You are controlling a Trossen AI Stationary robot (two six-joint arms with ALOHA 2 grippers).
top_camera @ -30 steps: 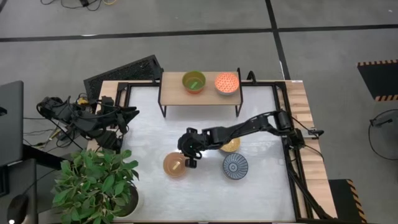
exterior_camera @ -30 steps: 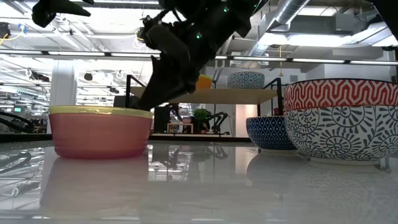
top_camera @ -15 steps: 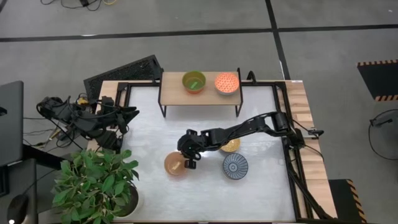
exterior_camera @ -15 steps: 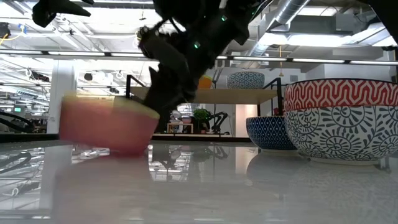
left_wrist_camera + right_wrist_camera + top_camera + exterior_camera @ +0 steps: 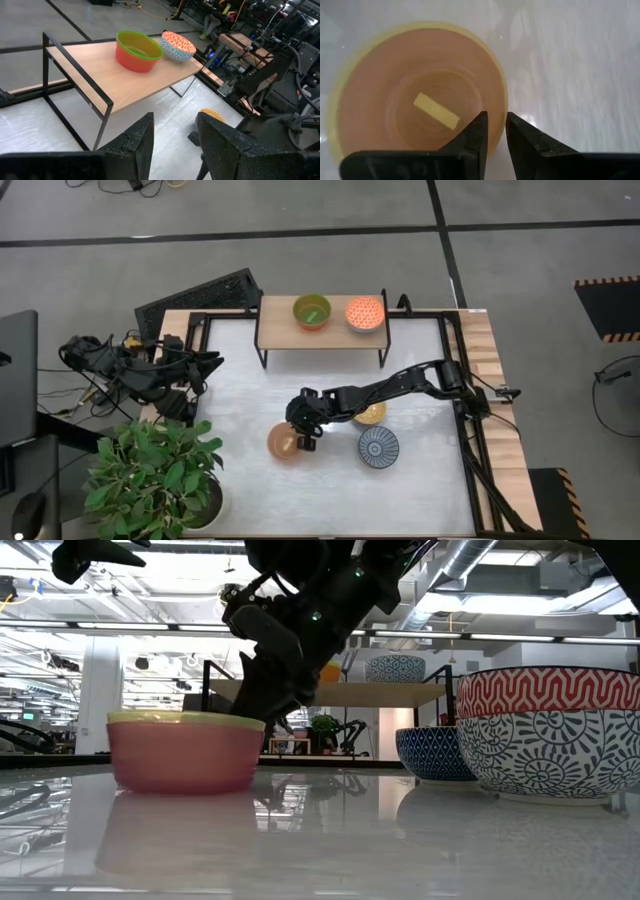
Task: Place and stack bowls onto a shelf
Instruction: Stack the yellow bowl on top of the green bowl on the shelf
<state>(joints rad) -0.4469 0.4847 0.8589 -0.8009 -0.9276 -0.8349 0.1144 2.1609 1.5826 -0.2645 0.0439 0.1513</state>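
**Right gripper closes on the rim of the yellow-rimmed bowl**

The right gripper (image 5: 300,436) is closing its two fingers on the rim of the pink bowl with yellow rim (image 5: 283,442), one finger inside and one outside. This bowl sits on the white table (image 5: 240,400), at 6 o'clock from the shelf (image 5: 320,330). The shelf carries a green bowl (image 5: 311,311) and an orange-patterned bowl (image 5: 365,313). At 3 o'clock from the gripper stands the blue-grey bowl (image 5: 378,447). The left gripper (image 5: 172,145) waits released at the table's 9 o'clock edge.
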